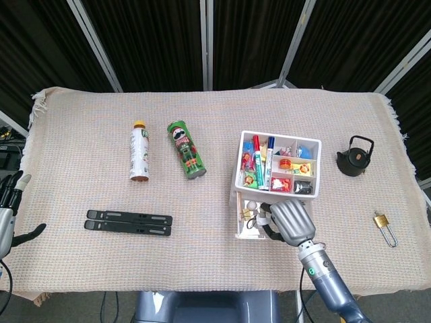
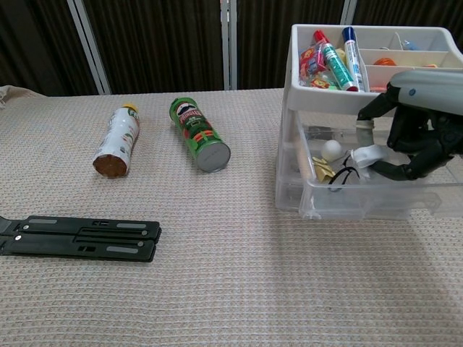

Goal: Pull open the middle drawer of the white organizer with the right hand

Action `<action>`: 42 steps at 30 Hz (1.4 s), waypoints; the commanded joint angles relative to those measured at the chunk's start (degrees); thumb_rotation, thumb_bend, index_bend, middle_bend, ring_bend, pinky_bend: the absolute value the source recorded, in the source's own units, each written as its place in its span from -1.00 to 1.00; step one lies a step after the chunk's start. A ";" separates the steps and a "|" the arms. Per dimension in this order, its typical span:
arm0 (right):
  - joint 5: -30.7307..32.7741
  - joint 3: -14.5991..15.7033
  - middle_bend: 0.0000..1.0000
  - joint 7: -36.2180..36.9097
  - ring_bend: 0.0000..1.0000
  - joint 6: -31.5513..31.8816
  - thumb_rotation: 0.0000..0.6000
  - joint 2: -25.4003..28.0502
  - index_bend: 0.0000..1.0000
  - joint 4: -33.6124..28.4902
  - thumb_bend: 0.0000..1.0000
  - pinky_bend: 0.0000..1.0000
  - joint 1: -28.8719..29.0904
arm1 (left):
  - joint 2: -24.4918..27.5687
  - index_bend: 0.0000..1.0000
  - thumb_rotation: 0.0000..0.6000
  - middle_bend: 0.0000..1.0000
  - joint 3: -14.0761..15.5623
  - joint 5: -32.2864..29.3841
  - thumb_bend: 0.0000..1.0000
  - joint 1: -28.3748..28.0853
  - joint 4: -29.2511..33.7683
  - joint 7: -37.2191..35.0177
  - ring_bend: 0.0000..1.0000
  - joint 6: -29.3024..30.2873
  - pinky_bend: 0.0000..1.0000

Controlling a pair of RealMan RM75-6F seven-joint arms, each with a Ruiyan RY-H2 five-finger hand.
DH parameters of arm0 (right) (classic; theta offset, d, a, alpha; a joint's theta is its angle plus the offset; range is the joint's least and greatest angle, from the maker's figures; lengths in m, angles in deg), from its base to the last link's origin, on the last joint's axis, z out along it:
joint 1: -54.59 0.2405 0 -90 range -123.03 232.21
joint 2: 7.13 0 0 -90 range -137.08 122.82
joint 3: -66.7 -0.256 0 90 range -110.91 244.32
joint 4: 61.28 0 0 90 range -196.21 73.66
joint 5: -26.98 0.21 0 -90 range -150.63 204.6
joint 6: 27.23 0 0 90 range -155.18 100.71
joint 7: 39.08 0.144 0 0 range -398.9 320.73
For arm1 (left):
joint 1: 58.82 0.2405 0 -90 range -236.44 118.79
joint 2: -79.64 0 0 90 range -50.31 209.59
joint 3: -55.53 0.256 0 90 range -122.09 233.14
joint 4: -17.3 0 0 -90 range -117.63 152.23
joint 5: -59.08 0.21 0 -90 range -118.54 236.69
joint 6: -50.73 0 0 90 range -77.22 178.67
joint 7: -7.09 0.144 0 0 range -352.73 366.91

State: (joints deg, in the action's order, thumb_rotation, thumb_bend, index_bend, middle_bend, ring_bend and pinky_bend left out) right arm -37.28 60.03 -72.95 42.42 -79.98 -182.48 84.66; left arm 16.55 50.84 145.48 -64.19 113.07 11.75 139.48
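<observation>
The white organizer [image 1: 278, 165] stands on the cloth-covered counter [image 1: 87, 168] at about 3 o'clock from the middle of the head view. Its top tray holds markers and small packets. The middle drawer [image 2: 365, 196] is pulled out toward 6 o'clock, and a small white ball, gold clips and a dark ring lie inside it. The right hand [image 1: 291, 223] sits over the drawer's front part, with its fingers [image 2: 405, 170] curled down inside the clear front wall; they are closing on a white item with the dark ring, not on the wall.

The left hand [image 1: 8, 214] lies at the counter's 9 o'clock edge, fingers spread apart and holding nothing.

A green chips can [image 1: 186, 149] lies on its side at 9 o'clock from the organizer, with a white bottle [image 1: 139, 150] just beside it toward 9 o'clock. A black folded stand [image 1: 128, 223] lies flat at 8 o'clock. A black kettle [image 1: 355, 156] stands at 3 o'clock of the organizer, and a brass padlock [image 1: 384, 226] lies at 5 o'clock of the kettle.
</observation>
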 commanded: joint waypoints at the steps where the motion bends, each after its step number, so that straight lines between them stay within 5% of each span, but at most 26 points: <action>1: -1.42 -0.05 1.00 0.42 1.00 1.30 1.00 1.14 0.20 -1.24 -0.28 0.43 -0.63 | 0.01 -1.00 1.00 -1.00 0.03 -0.01 -0.97 -0.03 -0.03 -0.01 -1.00 -0.09 -1.00; 10: -8.71 0.02 1.00 8.40 1.00 6.91 1.00 9.75 0.18 -5.03 -0.29 0.42 -5.60 | 0.05 -1.00 1.00 -1.00 0.12 0.36 -0.97 0.14 0.12 0.10 -1.00 0.39 -1.00; 20: -14.24 0.48 1.00 26.83 1.00 16.04 1.00 16.50 0.17 4.24 -0.35 0.42 -14.52 | 0.03 -1.00 1.00 -1.00 0.31 0.69 -0.97 0.30 0.60 0.93 -1.00 0.69 -1.00; 36: -10.27 3.00 0.99 39.11 0.96 10.16 1.00 9.92 0.01 26.04 -0.47 0.40 -18.52 | -0.43 -1.00 1.00 -1.00 0.56 1.06 -0.97 0.50 1.00 2.87 -1.00 1.01 -1.00; 42: -12.39 2.70 0.68 40.37 0.67 11.74 1.00 7.84 -0.29 28.87 -0.57 0.26 -19.53 | -0.61 -1.00 1.00 -1.00 0.44 0.88 -0.97 0.43 0.58 2.83 -1.00 0.91 -1.00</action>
State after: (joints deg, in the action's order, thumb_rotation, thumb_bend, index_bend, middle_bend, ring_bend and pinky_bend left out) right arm -49.34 62.89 -32.97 53.81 -71.88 -153.90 65.39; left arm 15.94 51.29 146.35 -63.76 113.66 14.59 140.38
